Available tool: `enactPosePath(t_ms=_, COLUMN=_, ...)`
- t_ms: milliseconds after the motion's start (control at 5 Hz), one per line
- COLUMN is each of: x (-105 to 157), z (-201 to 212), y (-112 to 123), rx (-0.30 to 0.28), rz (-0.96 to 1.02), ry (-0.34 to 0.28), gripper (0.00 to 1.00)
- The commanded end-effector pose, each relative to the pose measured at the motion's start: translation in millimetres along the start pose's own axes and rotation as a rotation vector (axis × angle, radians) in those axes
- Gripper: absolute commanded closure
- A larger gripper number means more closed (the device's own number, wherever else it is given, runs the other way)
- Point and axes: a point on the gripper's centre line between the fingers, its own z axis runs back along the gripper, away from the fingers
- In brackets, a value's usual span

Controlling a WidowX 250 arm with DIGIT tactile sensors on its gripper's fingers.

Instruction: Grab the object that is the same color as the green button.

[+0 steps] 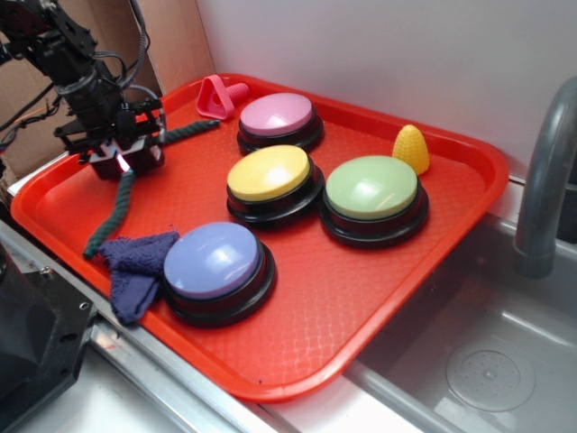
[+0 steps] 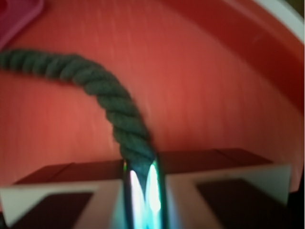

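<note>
A long dark green twisted rope (image 1: 117,203) lies curved along the left part of the red tray (image 1: 361,307). One end reaches toward the back; the other ends near the tray's front-left rim. My gripper (image 1: 126,161) sits low over the rope's bend and is shut on it. In the wrist view the rope (image 2: 112,102) runs from the upper left and disappears between the two closed fingers of the gripper (image 2: 142,183). The pale green button (image 1: 371,188) on a black base stands right of centre on the tray.
A yellow button (image 1: 269,173), a pink button (image 1: 276,115) and a lavender-blue button (image 1: 214,260) also stand on the tray. A dark blue cloth (image 1: 135,263) lies at the front left, a pink triangular piece (image 1: 216,96) at the back, a yellow corn toy (image 1: 411,148) behind the green button. A sink and faucet (image 1: 545,180) are at right.
</note>
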Motion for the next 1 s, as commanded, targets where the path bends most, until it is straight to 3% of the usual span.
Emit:
enactPosePath(t_ms=0, x=1, z=107, y=-19, rx=0.062, rz=0.06, ry=-0.14, gripper=1.0)
enactPosePath(t_ms=200, x=-7, z=154, y=-52, rx=0.049, rz=0.022, ry=-0.098, gripper=1.0)
enactPosePath(t_ms=400, x=-26, z=199, y=-90, rx=-0.007, rz=-0.09, ry=-0.09, gripper=1.0)
enactPosePath(t_ms=600, x=-42, z=224, y=-99, rx=-0.077, rz=-0.156, ry=-0.117, gripper=1.0)
enactPosePath(t_ms=800, x=-37, z=219, y=-91, rx=-0.015, rz=-0.024, ry=-0.093, gripper=1.0)
